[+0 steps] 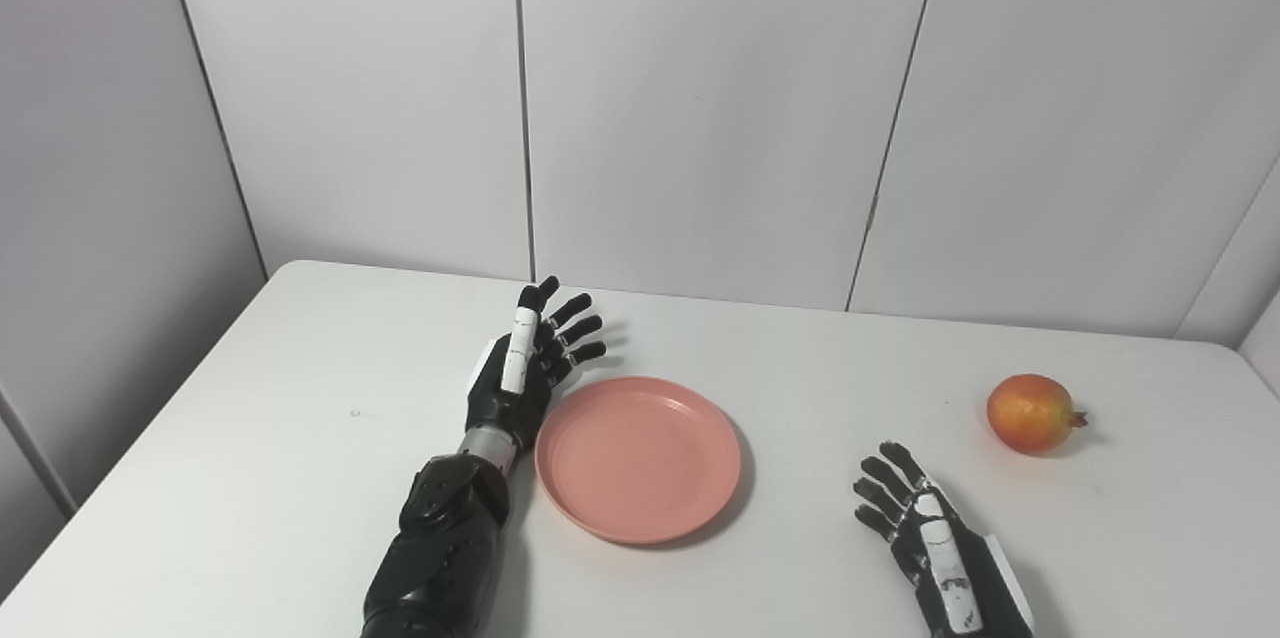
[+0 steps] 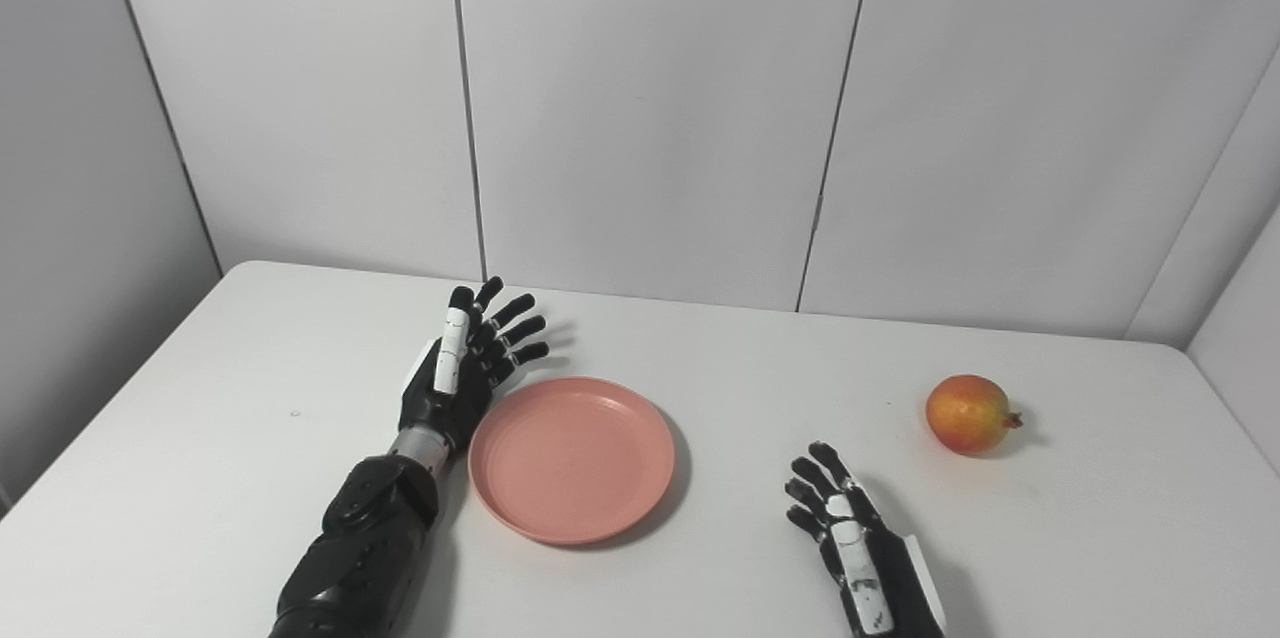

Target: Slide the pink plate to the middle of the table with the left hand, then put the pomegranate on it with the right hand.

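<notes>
While my left hand [image 1: 520, 368] stands edge-up on the white table [image 1: 300, 438], its fingers are spread and straight, grasping nothing, with the palm turned toward the pink plate [image 1: 638, 458]. The hand sits just beside the plate's left rim, at its far-left part; whether it touches the rim I cannot tell. The plate lies flat near the middle of the table, a shallow round dish with a low raised lip and a smooth matte surface, and it carries nothing. Open tabletop lies all around it — a wide band toward the rear edge, where the table meets the grey panelled wall [image 1: 700, 118], and more bare surface toward the near edge.

My right hand [image 1: 935, 538] rests low near the front of the table, to the right of the plate and apart from it, fingers loosely splayed and released, holding nothing. Both hands are black, jointed and glossy, with white plates along the upper side.

The pomegranate [image 1: 1030, 413] sits on the table farther right and farther back than my right hand, well apart from the plate. It is roundish, red shading to yellow-orange, with a small dark crown pointing right. Bare table lies between it and my right hand, and between it and the table's right edge — the rounded far-left corner of the table is also free.
</notes>
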### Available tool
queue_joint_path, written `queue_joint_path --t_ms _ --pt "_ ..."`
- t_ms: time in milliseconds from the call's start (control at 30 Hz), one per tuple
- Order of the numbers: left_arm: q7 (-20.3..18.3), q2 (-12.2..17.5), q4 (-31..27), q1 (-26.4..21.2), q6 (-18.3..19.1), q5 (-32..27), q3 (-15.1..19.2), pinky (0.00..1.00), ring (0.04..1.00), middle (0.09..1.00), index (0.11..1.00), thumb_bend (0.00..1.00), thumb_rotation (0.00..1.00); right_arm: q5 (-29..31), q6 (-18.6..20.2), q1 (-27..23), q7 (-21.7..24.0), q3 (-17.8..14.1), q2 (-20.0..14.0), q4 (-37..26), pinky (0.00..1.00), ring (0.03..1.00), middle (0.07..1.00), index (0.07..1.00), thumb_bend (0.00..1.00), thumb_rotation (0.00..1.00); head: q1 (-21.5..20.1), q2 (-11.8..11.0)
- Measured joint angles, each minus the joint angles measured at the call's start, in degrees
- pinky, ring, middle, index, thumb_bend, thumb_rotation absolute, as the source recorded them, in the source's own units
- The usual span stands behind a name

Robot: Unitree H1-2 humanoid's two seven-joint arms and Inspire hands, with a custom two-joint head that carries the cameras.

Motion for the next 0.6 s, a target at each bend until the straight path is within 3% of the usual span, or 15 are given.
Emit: queue_joint_path --t_ms 600 --pt "0.5 -2.3 -4.1 2.1 1.9 0.8 -1.8 0.71 0.825 0.872 0.956 0.97 0.82 -1.3 0.0 0.0 -0.5 0.3 0.2 0.0 0.86 0.871 0.882 0.904 0.89 0.87 -1.0 0.4"
